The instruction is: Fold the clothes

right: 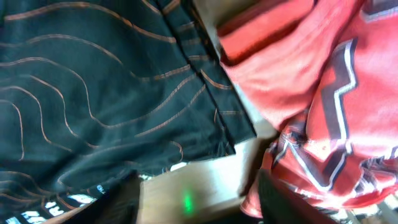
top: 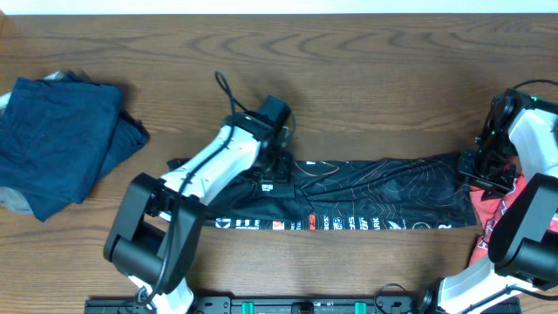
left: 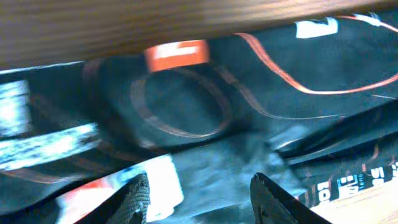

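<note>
The black sports shirt (top: 366,196) with thin orange wavy lines lies folded into a long band across the table's middle, a row of logos along its front edge. My left gripper (top: 277,179) is open, low over the shirt's left part; its fingers (left: 200,199) straddle black cloth (left: 180,106). My right gripper (top: 486,174) is open at the shirt's right end; its fingers (right: 198,199) are over the shirt's corner (right: 93,93) and the red T-shirt.
A plain navy blue garment (top: 57,139) lies folded at the far left. A red T-shirt with white print (top: 497,214) lies at the right edge, also in the right wrist view (right: 311,81). A black cable (top: 225,87) trails behind the left arm.
</note>
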Controlling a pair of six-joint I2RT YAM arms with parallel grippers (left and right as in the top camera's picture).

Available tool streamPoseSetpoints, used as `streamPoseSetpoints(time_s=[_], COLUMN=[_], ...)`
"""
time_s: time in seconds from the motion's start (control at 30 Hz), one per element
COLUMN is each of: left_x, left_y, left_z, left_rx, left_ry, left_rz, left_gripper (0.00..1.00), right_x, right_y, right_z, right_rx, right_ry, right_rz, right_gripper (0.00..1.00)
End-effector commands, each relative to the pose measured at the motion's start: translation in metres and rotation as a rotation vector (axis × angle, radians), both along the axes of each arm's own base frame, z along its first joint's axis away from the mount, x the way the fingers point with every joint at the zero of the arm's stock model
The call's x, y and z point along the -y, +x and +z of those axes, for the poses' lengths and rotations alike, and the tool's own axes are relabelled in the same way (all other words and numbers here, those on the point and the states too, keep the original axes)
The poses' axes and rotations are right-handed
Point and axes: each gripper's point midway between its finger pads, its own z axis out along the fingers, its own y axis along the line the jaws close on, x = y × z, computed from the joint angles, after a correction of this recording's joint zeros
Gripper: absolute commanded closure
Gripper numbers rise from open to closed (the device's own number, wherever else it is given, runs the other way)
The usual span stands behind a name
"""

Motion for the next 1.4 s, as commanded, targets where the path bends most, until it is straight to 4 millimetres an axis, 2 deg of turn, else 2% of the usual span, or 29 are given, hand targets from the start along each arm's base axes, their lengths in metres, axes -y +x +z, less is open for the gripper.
streamPoseSetpoints(time_s=[0.0,0.1,0.23,0.37,0.87,1.1,1.2,1.27,1.37], left_x=[-0.011,-0.026,-0.038,-0.040,-0.041,-0.041,-0.041,-0.042,-0.041], left_y=[0.026,0.027,0.021,0.019,0.015,0.015,0.015,0.014,0.015], left_z=[0.042,0.070,0.096,0.109,0.109,0.108,0.108,0.108,0.108], left_rx=[0.125,0.175,0.216,0.246,0.235,0.231,0.231,0.231,0.231], left_ry=[-0.030,-0.052,-0.068,-0.081,-0.076,-0.074,-0.074,-0.074,-0.075], left_rz=[0.035,0.077,0.101,0.103,0.103,0.103,0.103,0.103,0.103], left_gripper=[0.46,0.46,0.45,0.45,0.45,0.45,0.45,0.45,0.45], right_x=[0.002,-0.002,-0.002,-0.004,0.001,0.003,0.008,0.013,0.006], right_y=[-0.003,-0.005,0.000,0.001,0.006,0.002,-0.001,-0.002,0.007], right_z=[-0.006,-0.023,-0.037,-0.043,-0.064,-0.079,-0.082,-0.083,-0.082], right_rx=[0.006,0.025,0.065,0.081,0.154,0.194,0.203,0.212,0.264], right_ry=[0.008,0.027,0.029,0.036,0.029,0.055,0.050,0.049,0.115], right_rz=[0.026,0.044,0.059,0.071,0.052,0.010,-0.013,-0.031,-0.032], right_gripper=[0.33,0.24,0.21,0.22,0.25,0.14,0.14,0.15,0.28])
